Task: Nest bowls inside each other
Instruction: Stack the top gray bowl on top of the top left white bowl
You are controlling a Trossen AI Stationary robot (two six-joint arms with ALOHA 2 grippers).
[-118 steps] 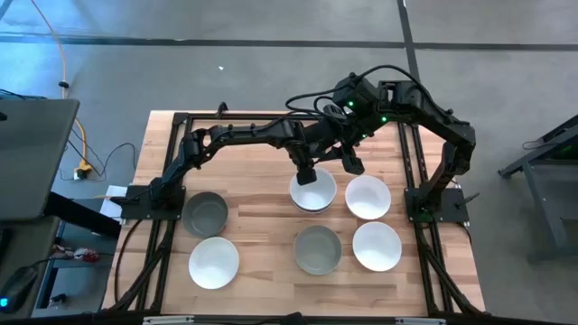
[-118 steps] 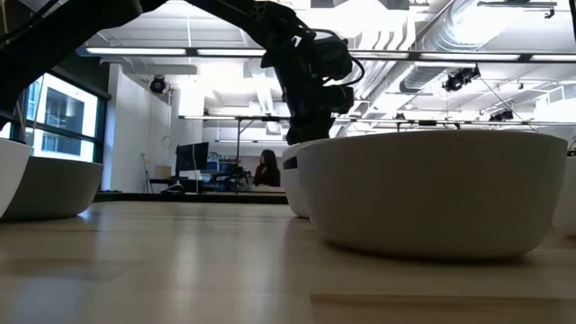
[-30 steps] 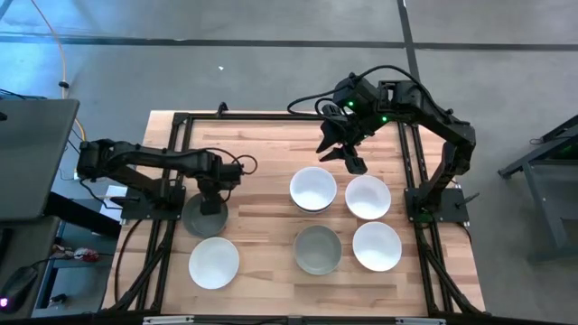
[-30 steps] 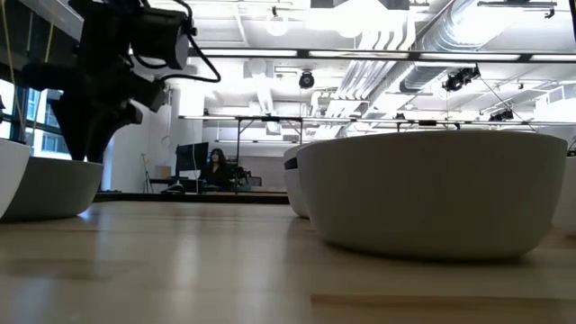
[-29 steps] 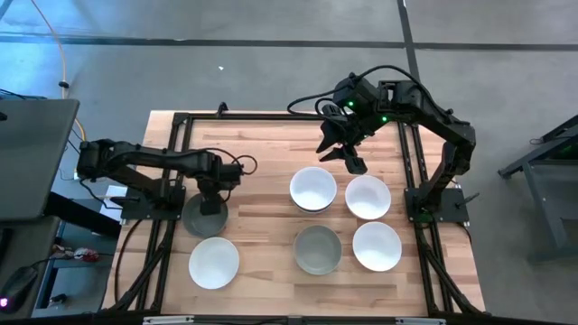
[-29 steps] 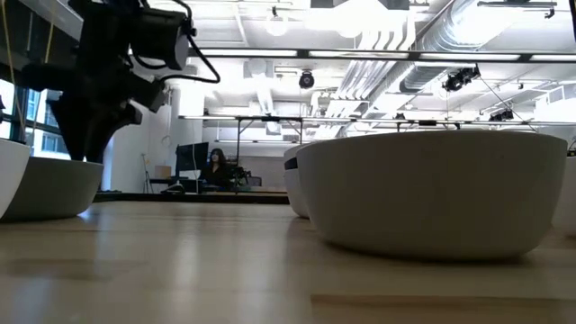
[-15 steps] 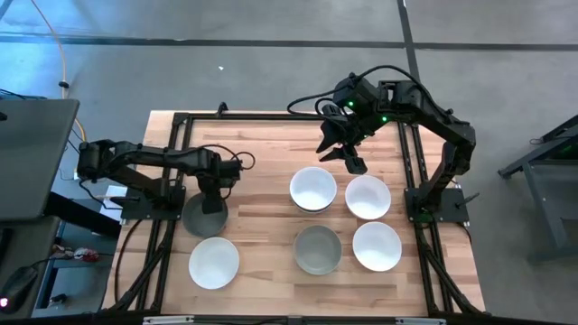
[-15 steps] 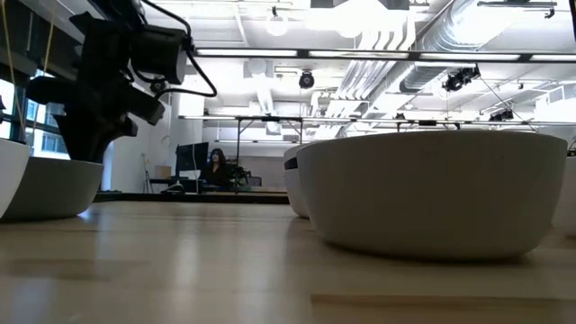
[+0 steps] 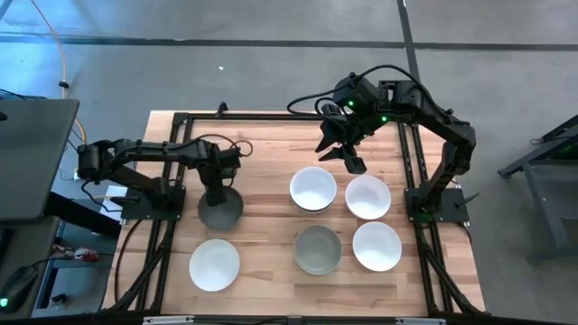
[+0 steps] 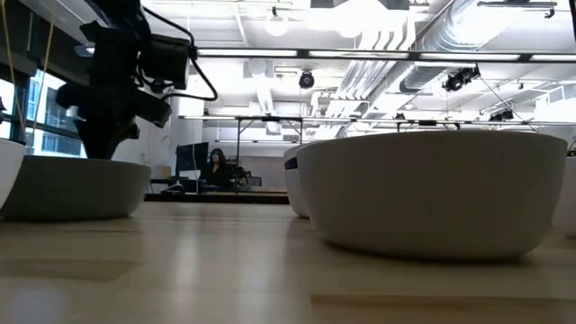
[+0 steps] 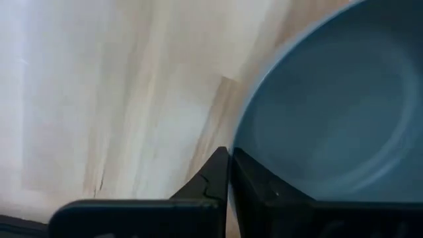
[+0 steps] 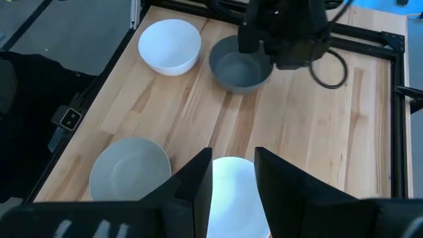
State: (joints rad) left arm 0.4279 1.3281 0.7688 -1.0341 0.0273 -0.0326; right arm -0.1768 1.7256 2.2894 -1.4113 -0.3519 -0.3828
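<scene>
My left gripper [image 9: 214, 188] is shut on a grey bowl [image 9: 221, 209] at the table's left, seen again in the low view as the left gripper [image 10: 106, 135] over the grey bowl [image 10: 74, 187]. My right gripper [image 9: 348, 159] hangs open above the table, just beyond a white bowl [image 9: 313, 190]; in its wrist view the right gripper [image 12: 232, 177] has that white bowl [image 12: 231, 195] below it. Two more white bowls [image 9: 368, 197] [image 9: 377, 246], a second grey bowl [image 9: 318, 250] and a near-left white bowl [image 9: 214, 264] stand on their bases. No black bowl shows. My left gripper pinches the grey bowl's rim [image 11: 236, 132] on its far side, one finger [image 11: 254, 188] inside the bowl and the other outside. The fingers come from above, pointing down. The bowl stays level, its base at table height; I cannot tell whether it is lifted clear.
A black metal frame [image 9: 181, 118] runs around the wooden table top. Bare wood lies between the grey bowl and the white bowl [image 9: 266, 194] and along the far edge. A person [image 10: 216, 165] sits in the room far behind the table.
My left gripper, shut on the grey bowl's rim, has moved toward the table's left and slightly toward the near edge. The grey bowl has shifted a little, level, away from the left frame toward the centre. My right arm has kept still.
</scene>
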